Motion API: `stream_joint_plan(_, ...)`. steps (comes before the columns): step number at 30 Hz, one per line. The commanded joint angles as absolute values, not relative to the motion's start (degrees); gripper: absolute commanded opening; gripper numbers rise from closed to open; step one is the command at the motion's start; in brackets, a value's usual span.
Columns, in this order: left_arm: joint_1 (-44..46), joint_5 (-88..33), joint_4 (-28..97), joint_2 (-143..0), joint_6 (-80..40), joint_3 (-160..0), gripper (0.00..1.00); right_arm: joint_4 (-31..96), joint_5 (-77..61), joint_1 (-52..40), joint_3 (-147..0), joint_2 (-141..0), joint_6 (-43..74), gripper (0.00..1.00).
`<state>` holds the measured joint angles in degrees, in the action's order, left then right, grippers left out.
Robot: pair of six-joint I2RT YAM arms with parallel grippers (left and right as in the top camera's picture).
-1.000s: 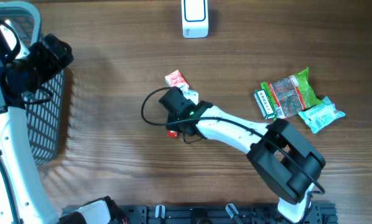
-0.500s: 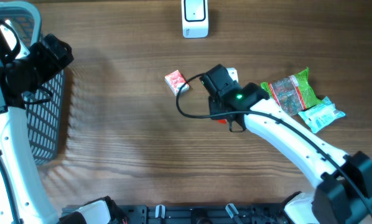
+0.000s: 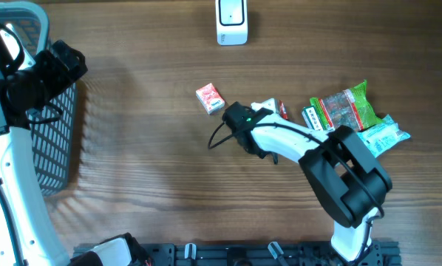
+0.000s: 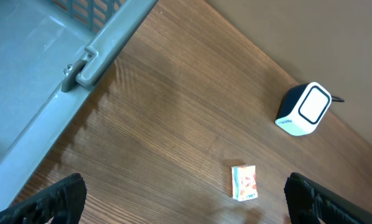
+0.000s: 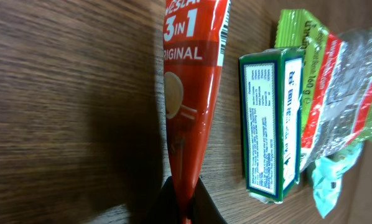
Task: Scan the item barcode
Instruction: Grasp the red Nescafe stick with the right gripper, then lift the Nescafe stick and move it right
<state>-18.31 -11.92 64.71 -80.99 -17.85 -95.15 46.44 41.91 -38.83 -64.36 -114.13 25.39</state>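
Between the pinched-shut jaws of the right gripper [image 5: 185, 208], the red coffee sachet [image 5: 191, 93] is nipped by one end, its length ahead beside the green box [image 5: 270, 130], likely freeing its barcode for the far scanner [image 3: 231, 21]; left gripper [image 4: 186, 208] spread wide, empty.

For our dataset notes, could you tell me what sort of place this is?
Probably a mock shop checkout on a wooden table: a white barcode scanner, a plastic shopping basket, and packaged groceries, one red sachet in the right pincer.

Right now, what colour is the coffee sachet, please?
The sachet is red with white lettering; right wrist view.
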Motion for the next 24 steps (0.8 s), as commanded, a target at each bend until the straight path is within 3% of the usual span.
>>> stream_joint_plan(1, -18.11, -12.58, 64.6, -80.95, -16.91, -95.64, 1.0, 45.34, 42.37, -40.86, -64.49, -114.65, 25.45, 0.09)
stream_joint_plan(3, -18.11, -12.6, 64.6, -80.95, -16.91, -95.64, 1.0, 44.6, 40.77, -41.63, -64.53, -114.65, 25.43, 0.15)
stream_joint_plan(8, -18.11, -12.6, 64.6, -80.95, -16.91, -95.64, 1.0, 44.38, 41.06, -42.41, -65.69, -114.65, 21.74, 0.42)
stream_joint_plan(14, -18.11, -12.6, 64.6, -80.95, -16.91, -95.64, 1.0, 46.46, 40.36, -42.46, -69.38, -114.63, 21.02, 0.34)
stream_joint_plan(17, -18.11, -12.6, 64.6, -80.95, -16.91, -95.64, 1.0, 49.71, 39.05, -41.58, -72.07, -114.43, 21.19, 0.35)
stream_joint_plan(22, -18.11, -12.6, 64.6, -80.95, -16.91, -95.64, 1.0, 56.31, 25.02, -37.63, -78.39, -111.13, 19.68, 0.35)
stream_joint_plan(24, -18.11, -12.6, 64.6, -80.95, -16.91, -95.64, 1.0, 57.06, 16.67, -35.35, -78.81, -108.25, 15.77, 0.41)
